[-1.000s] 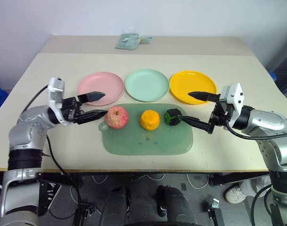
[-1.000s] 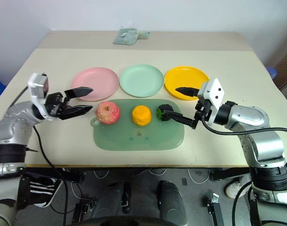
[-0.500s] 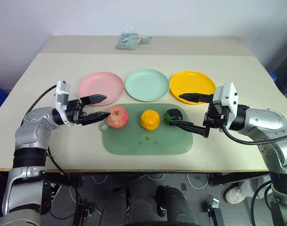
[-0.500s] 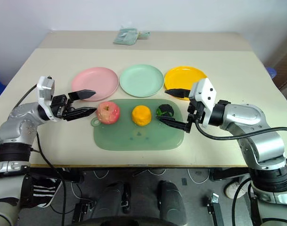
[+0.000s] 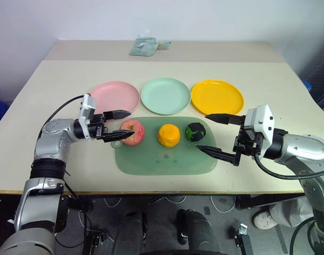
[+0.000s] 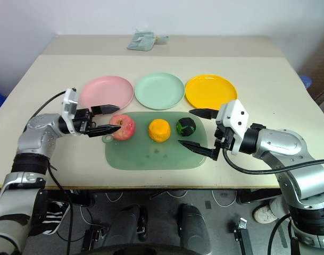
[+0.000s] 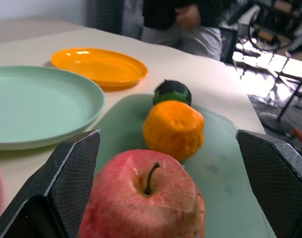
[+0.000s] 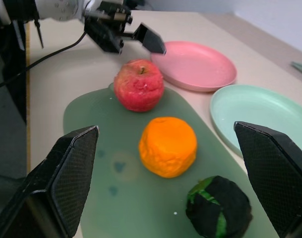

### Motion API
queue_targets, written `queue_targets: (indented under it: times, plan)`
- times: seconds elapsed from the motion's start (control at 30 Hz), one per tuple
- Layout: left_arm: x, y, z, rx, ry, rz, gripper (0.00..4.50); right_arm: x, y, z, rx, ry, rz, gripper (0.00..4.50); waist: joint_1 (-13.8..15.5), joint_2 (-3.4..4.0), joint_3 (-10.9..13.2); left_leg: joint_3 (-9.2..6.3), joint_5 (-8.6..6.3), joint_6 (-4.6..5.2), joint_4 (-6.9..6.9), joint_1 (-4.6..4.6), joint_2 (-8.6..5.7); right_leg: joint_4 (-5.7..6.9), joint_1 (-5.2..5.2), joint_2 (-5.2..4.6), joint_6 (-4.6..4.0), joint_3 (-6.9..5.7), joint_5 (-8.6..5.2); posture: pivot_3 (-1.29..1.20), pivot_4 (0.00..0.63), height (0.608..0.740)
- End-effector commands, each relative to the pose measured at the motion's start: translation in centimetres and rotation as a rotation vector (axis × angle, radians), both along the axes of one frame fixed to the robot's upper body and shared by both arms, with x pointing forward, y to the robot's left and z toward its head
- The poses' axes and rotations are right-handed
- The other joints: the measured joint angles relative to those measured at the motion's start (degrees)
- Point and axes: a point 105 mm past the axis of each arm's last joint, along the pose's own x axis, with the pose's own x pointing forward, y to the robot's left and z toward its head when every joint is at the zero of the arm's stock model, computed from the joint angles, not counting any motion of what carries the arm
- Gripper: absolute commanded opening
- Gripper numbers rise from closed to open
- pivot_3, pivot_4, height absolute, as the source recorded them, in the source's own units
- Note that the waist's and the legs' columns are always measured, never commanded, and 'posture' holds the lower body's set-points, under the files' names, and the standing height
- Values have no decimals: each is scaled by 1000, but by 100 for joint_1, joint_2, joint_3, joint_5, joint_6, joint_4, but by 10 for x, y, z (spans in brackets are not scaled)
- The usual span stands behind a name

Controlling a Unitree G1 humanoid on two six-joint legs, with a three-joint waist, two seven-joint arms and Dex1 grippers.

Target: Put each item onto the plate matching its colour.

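Apple (image 5: 132, 132) on green mat (image 5: 167, 159), beige table (image 5: 167, 71), left hand (image 5: 121, 127) and right hand (image 5: 214, 134) both spread

Left gripper (image 5: 121, 125) level, pointing toward robot's right, fingers spread wide, nothing gripped; forearm angled in from the left, elbow bent. Right gripper (image 5: 208, 133) pointing inward to robot's left, jaws wide apart, empty; white wrist block behind it, right forearm reaching in from the right.

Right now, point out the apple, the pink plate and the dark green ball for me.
apple (image 5: 132, 132), left eye view, middle of its red skin
pink plate (image 5: 115, 98), left eye view, bare centre
dark green ball (image 5: 194, 131), left eye view, its top
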Motion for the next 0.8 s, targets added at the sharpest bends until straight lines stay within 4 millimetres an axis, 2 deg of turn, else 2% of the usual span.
queue_targets:
  times: [0.03,0.23,0.57,0.8]
  plan:
    - [4,-7,5,14,-49,-18,4500,-6,2,12,5,-56,13,4456,0,-1,0,0,0,0,0,0,0,0,0,0,0,0,0,0,150,740]
    - [5,-13,5,17,-63,-26,4500,-9,2,11,20,-23,23,4456,-1,-1,0,-2,0,0,0,0,0,1,0,0,1,0,1,0,150,740]
    - [9,-11,-3,129,-91,14,4500,-5,3,7,19,-9,19,4456,1,-1,0,-2,0,0,0,0,0,0,0,-1,0,0,0,0,150,740]
    - [10,-4,-18,225,-82,21,4500,-4,5,7,23,-21,13,4456,0,-1,0,-2,0,0,0,0,0,0,0,-1,-1,0,-1,0,150,740]
